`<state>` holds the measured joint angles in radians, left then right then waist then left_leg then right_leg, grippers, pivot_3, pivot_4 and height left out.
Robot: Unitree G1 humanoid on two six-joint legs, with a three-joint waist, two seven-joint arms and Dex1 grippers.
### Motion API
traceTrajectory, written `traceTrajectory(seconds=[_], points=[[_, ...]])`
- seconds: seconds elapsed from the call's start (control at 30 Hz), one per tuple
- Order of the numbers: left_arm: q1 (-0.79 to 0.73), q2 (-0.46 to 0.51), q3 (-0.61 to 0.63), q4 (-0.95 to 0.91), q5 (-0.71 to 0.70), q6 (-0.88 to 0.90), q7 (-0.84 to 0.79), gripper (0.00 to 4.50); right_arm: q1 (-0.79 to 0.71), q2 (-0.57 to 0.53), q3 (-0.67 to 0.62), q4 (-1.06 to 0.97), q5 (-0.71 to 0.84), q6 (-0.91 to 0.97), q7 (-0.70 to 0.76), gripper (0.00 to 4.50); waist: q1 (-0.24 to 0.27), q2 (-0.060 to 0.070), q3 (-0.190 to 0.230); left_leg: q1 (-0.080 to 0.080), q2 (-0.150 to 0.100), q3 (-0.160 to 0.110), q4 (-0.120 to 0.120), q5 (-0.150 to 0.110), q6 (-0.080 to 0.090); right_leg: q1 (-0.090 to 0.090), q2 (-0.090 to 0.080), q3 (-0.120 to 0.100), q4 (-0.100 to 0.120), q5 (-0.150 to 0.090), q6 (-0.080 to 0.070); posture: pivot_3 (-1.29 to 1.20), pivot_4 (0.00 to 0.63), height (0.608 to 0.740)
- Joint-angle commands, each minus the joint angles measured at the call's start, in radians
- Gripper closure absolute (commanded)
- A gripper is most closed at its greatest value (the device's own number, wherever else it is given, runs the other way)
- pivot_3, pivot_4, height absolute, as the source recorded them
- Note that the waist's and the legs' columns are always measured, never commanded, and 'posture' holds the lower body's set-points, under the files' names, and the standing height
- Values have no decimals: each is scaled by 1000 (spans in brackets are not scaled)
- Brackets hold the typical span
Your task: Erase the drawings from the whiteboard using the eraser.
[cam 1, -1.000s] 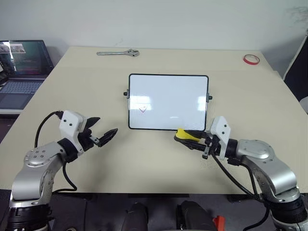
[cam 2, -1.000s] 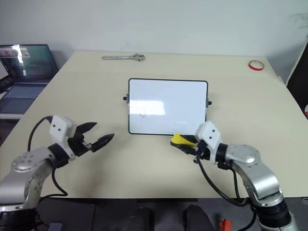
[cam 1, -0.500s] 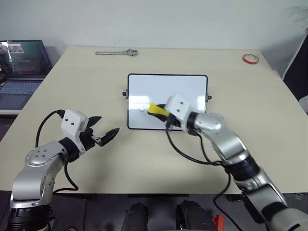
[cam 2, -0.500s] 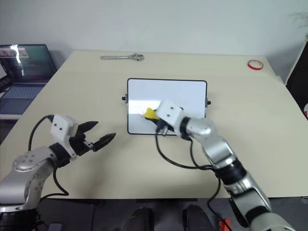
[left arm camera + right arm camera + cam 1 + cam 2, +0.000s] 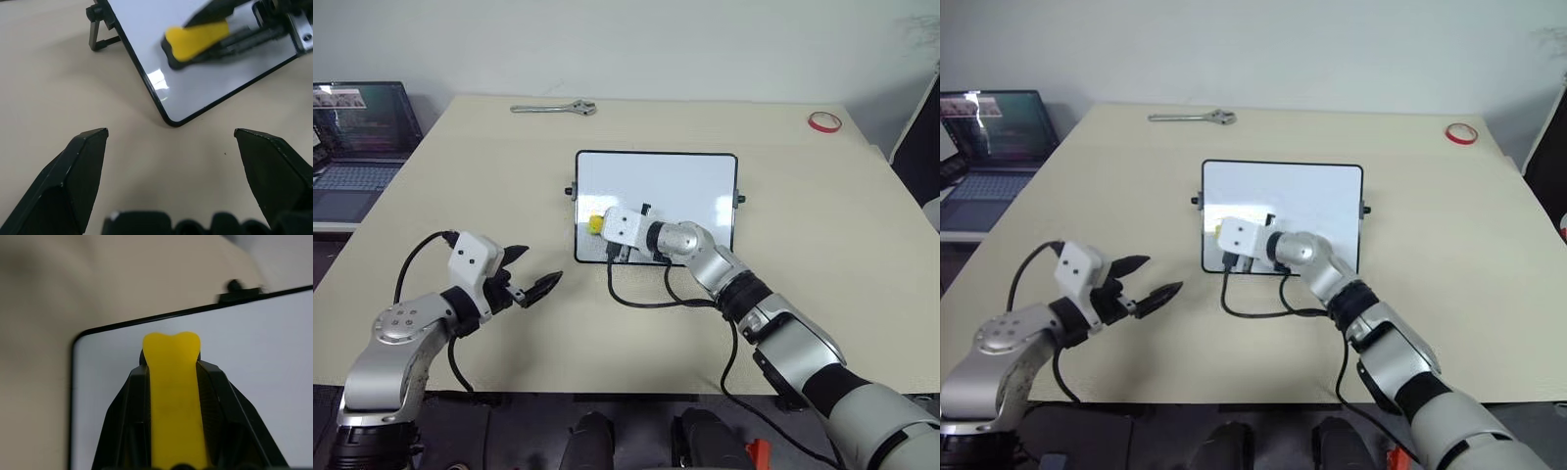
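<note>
At your far 9 o'clock a laptop (image 5: pixel 357 132) sits off the edge of the counter (image 5: pixel 460 196), screen lit. Nearer you, at about 7 o'clock, your left gripper (image 5: pixel 530 275) hovers over bare counter with its two black fingers spread apart and nothing between them; from its wrist view the fingertips (image 5: pixel 90 147) frame the near left corner of the whiteboard (image 5: pixel 690 191) without touching it. At 11 o'clock, near the far edge, a metal wrench (image 5: pixel 554 108) lies flat. The whiteboard lies at the centre, 12 o'clock from you, with a small black knob (image 5: pixel 570 191) on its left side. Your right arm reaches across from 4 o'clock, and your right gripper (image 5: pixel 603 227) is over the board's lower left part, its fingers clamped together on the eraser (image 5: pixel 595 224). The eraser's yellow end sticks out past the fingertips toward the board's left edge; from the left wrist view its black underside sits on or just above the white surface, and you cannot tell which. You cannot make out any of the drawings on the bare parts of the board, which look white apart from a glare patch. At far 2 o'clock a red tape ring (image 5: pixel 823 120) rests near the counter's corner, well apart from everything else.
</note>
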<state>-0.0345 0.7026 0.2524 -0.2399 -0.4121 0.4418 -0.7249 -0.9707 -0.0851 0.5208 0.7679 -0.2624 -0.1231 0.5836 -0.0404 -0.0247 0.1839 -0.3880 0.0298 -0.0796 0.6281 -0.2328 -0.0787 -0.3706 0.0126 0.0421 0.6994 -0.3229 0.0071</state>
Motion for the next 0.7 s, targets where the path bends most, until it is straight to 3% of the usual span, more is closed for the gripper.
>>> traceTrajectory(seconds=[0.03, 0.13, 0.23, 0.37, 0.53, 0.7], points=[[-1, 2, 21, 4, 8, -44, -8, 0, -13, -14, -29, 66, -33, 8, -50, 3523, 0, 0, 0, 1, 0, 0, 0, 0, 0, 0, 0, 0, 0, 0, 0, 0, 150, 740], [-7, 3, 13, 17, 9, -56, -15, 0, -79, 0, -80, 136, -44, -5, -223, 3523, 2, 0, 0, 3, 0, 0, 0, 0, 0, 1, 0, 1, 2, 0, 0, 0, 150, 740], [-11, 5, 10, 27, 10, -64, -20, 0, -114, 0, -103, 193, -43, -12, -275, 3523, 9, 0, 0, 3, -1, 0, 1, 1, 1, 1, 0, 1, 4, 1, -1, 0, 150, 740], [-18, 4, 6, 41, 11, -72, -24, 0, -90, -8, -77, 209, -56, -20, -175, 3523, 9, 0, 0, 3, -1, 1, 0, 1, 1, 1, 0, 1, 4, 1, -1, 0, 150, 740], [-24, 0, -6, 46, 12, -74, -26, 0, 11, -16, -12, 83, -63, -15, 20, 3523, 7, -1, -1, 4, 0, 1, 0, 1, 1, 1, 0, 1, 4, 0, -1, 0, 150, 740], [-50, -1, -26, 70, 11, -79, -44, 0, 47, 13, -154, -66, 30, 78, -73, 3524, 8, -1, -1, 5, 0, 1, 0, 1, 1, 1, 0, 1, 6, 0, -1, 0, 150, 740]])
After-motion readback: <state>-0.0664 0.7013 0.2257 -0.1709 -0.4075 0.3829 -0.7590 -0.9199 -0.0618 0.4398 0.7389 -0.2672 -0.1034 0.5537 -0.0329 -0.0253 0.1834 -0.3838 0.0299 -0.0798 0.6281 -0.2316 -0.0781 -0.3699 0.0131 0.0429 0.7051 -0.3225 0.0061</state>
